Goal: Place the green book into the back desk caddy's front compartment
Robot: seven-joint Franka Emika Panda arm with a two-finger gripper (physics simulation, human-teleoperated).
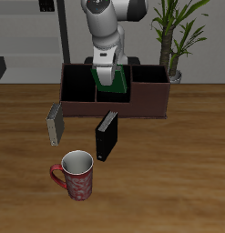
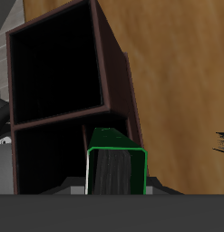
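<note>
A warm wooden table (image 1: 178, 182) fills the scene, with a potted plant (image 1: 174, 32) and pale shelving behind the robot's base. At the back of the table sits the desk caddy (image 1: 146, 102), a low reddish-brown box with black-lined cells. The gripper (image 1: 107, 76) hangs over its middle column with the green book (image 1: 114, 84) clamped between its fingers. The book is held upright with one edge down, presumably so that its slim body can slide straight into a narrow cell instead of catching on the dividers.

In the wrist view the green book (image 2: 116, 169) shows its green cover framing the page edges, poised just beside a partition wall above the front compartment (image 2: 50, 159). Whether its lower edge has already passed below the rim is hard to tell from either view; it seems to be at or just inside the opening. The cells visible in both views look empty, with only black lining showing.

Nearer the table's front edge, well apart from the caddy, a black book (image 1: 106, 135) stands on end, a grey book (image 1: 55, 124) stands beside it, and a red patterned mug (image 1: 76, 175) sits closest to the camera, none of them obstructing the descent.
</note>
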